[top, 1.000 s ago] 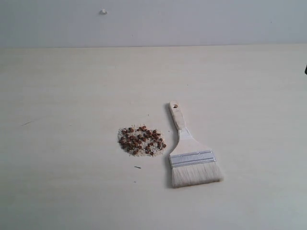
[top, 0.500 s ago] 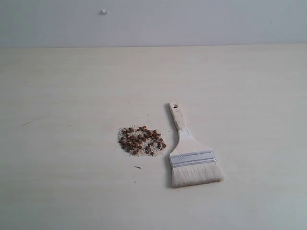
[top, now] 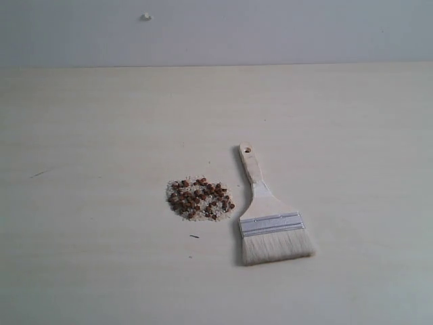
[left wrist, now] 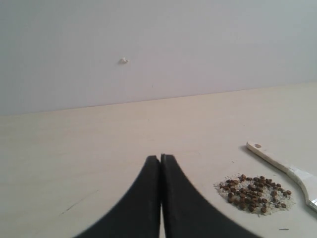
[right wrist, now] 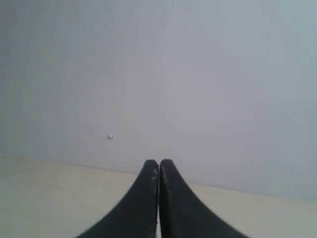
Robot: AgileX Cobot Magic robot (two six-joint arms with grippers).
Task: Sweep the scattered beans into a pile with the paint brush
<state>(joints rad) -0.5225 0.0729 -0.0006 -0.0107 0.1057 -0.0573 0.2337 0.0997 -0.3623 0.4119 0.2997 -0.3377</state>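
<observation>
Ahead of the left pincer (left wrist: pixel 160 157) and clear of it, the beans (top: pixel 199 198) lie heaped on the tabletop (top: pixel 95 122). The paint brush (top: pixel 270 217) rests flat just past them, farther from that pincer. Both it and the right pincer (right wrist: pixel 159 162) have their jaws pressed together, holding nothing.
</observation>
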